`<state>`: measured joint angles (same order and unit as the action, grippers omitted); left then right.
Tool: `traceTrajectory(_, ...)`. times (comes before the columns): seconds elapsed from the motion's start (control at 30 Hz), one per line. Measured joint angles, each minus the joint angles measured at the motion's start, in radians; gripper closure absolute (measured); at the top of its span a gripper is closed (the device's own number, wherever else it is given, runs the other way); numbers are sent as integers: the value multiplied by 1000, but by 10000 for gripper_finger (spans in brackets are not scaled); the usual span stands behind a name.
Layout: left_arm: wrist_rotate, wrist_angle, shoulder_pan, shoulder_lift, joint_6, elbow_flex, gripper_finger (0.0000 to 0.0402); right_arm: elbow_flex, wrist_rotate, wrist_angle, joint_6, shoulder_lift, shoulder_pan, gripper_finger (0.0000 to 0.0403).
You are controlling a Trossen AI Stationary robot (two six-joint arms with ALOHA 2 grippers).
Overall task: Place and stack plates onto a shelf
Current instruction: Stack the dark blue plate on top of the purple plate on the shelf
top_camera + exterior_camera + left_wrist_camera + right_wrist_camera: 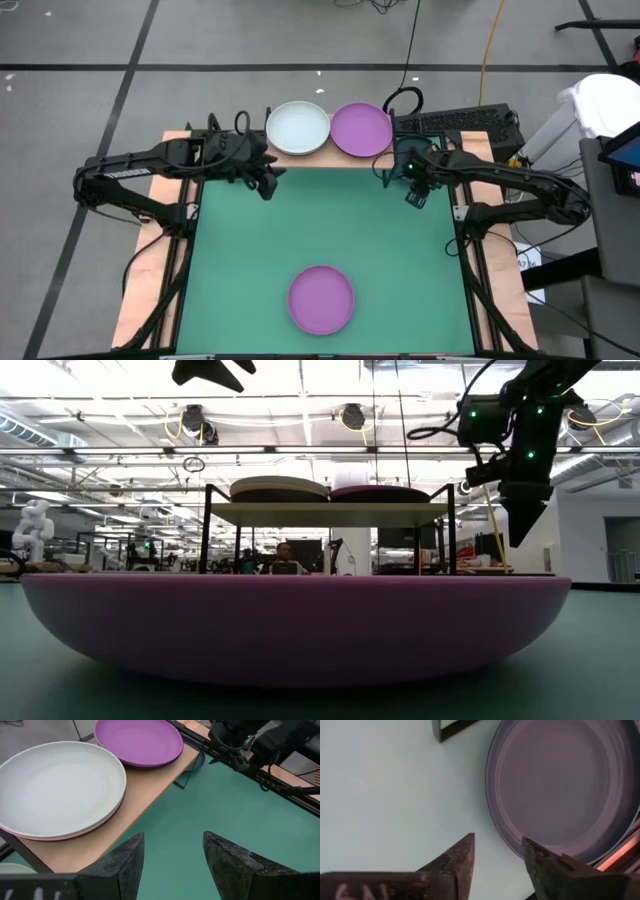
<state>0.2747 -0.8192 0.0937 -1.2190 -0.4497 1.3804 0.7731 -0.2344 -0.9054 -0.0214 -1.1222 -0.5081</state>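
While the right end effector (417, 195) hovers empty, dark blue-teal plate (361, 129) lies beside it

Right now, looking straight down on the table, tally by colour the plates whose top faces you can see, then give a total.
Purple: 2, the shelf's purple plate and the table's purple plate
White: 1, the white plate on the shelf
Dark blue-teal: 1, the plate partly under the right gripper
Total: 4
Any plates stacked underneath are not counted.

Both arms are dark, slender and jointed, with black cables looping along them. The right gripper (417, 196) carries small green lights just behind it. The left gripper (172, 865) ends in two rough-textured, wedge-shaped dark fingers.
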Motion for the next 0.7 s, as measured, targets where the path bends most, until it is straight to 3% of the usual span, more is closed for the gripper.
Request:
traceTrajectory(0.37, -1, 0, 0, 0, 21, 0, 193, 0, 3, 0, 3, -86, -36, 186)
traceTrajectory(0.7, -4, 0, 0, 0, 74, 0, 193, 0, 25, 0, 15, -190, -36, 173)
